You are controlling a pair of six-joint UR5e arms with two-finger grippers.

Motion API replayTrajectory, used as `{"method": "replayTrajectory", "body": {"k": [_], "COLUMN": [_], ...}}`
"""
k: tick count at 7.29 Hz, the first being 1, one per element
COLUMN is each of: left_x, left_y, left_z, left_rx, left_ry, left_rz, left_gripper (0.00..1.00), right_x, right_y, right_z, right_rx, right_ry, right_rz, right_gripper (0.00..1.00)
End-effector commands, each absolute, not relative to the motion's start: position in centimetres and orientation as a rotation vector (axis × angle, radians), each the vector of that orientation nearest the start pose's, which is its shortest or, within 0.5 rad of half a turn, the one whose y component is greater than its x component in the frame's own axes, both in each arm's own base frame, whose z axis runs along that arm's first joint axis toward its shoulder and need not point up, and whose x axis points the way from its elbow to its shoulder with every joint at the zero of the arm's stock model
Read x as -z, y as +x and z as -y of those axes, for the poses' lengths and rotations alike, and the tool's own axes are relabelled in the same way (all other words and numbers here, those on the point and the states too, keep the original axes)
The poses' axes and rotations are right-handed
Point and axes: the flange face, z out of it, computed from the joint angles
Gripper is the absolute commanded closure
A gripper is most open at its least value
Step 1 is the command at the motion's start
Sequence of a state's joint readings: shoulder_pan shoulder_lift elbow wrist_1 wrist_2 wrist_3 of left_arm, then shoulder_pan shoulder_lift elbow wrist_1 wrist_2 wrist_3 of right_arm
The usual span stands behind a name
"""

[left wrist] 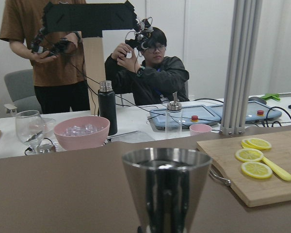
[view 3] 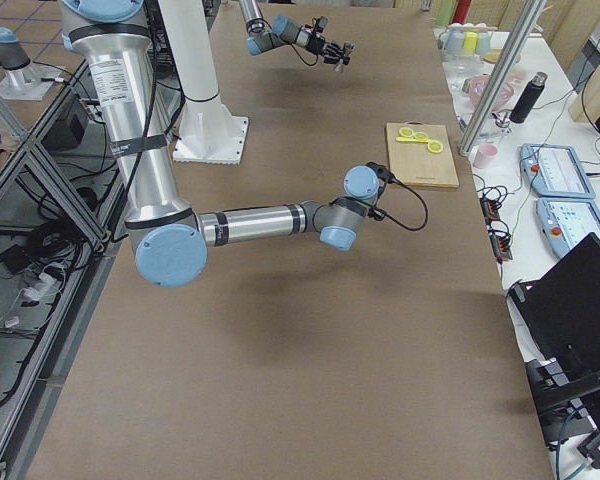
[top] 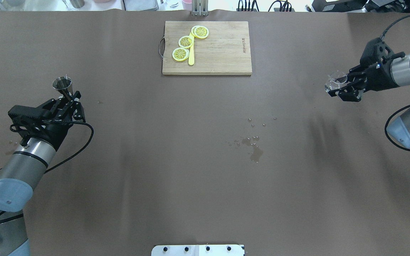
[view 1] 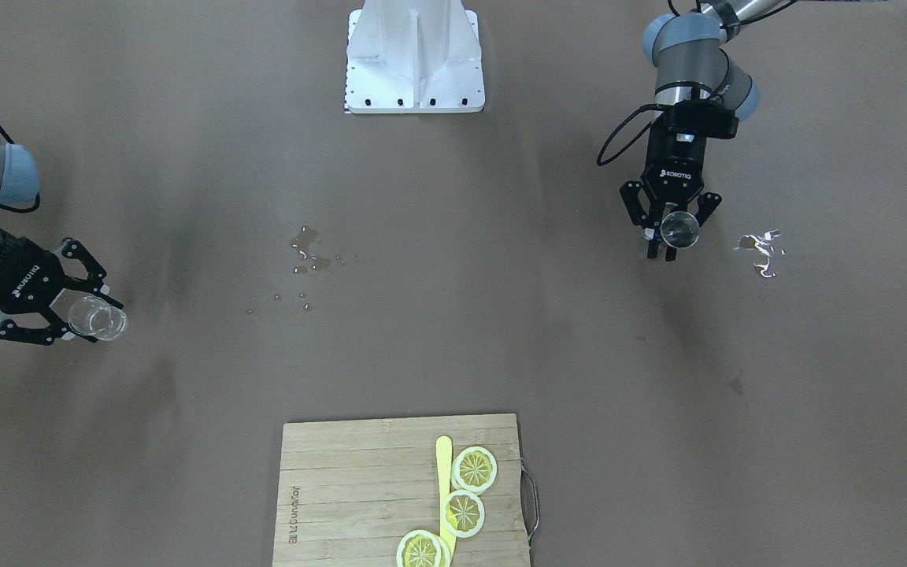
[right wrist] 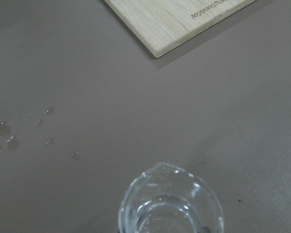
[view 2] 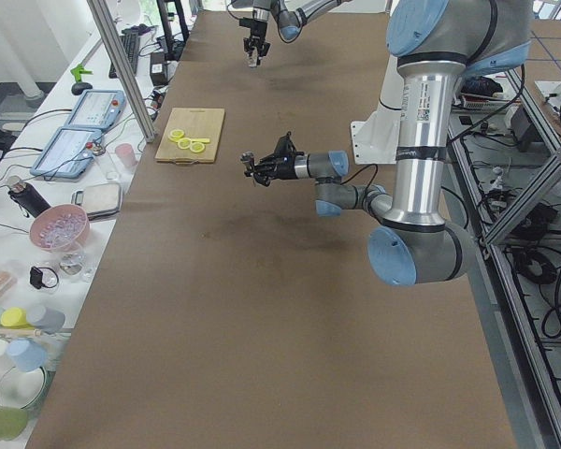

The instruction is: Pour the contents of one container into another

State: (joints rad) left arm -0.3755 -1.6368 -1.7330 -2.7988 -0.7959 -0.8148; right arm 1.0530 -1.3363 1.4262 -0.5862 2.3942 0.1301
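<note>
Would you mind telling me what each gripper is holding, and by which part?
The left gripper grips the jigger low down, beneath its upper cone; the right gripper clasps the glass by its sides.

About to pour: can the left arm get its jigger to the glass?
Probably, once both close in: the jigger and the glass in the right gripper hang at opposite ends of the table, only spilled drops between.

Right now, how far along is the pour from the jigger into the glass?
Done: both vessels are picked up. In hand: the left claw grips the steel jigger upright, and the right claw holds the clear glass, at opposite ends of the table. Left: bringing them together and pouring. Droplets lie mid-table.
</note>
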Motion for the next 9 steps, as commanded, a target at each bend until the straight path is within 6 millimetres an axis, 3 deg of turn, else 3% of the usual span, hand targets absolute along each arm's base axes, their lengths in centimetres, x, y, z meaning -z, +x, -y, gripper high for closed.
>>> {"method": "replayTrajectory", "body": {"k": [1, 3, 7, 9], "left_x": [-37.3, -35.6, -31.6, -29.5], "left_y": [40.5, 41.3, 45.7, 47.9], "left_z": [36.1, 35.9, 36.9, 38.5], "left_rx": [0.013, -0.118, -0.224, -0.319], "left_ry": [1.275, 1.311, 1.305, 1.365], "left_rz": [-0.965, -0.996, -1.134, -1.148], "left_gripper": [1.00, 1.00, 1.00, 1.00], "right_x": [-48.4, -48.8, -48.0, -47.9], "right_y": [-23.9, -23.8, -23.9, -22.6], "right_z": [55.3, 55.6, 55.9, 56.3], "right_rx": [0.766, 0.756, 0.758, 0.742], "right_ry": [0.705, 0.698, 0.690, 0.693], "right_rz": [1.050, 1.043, 1.047, 1.048], "right_gripper": [1.00, 1.00, 1.00, 1.00]}}
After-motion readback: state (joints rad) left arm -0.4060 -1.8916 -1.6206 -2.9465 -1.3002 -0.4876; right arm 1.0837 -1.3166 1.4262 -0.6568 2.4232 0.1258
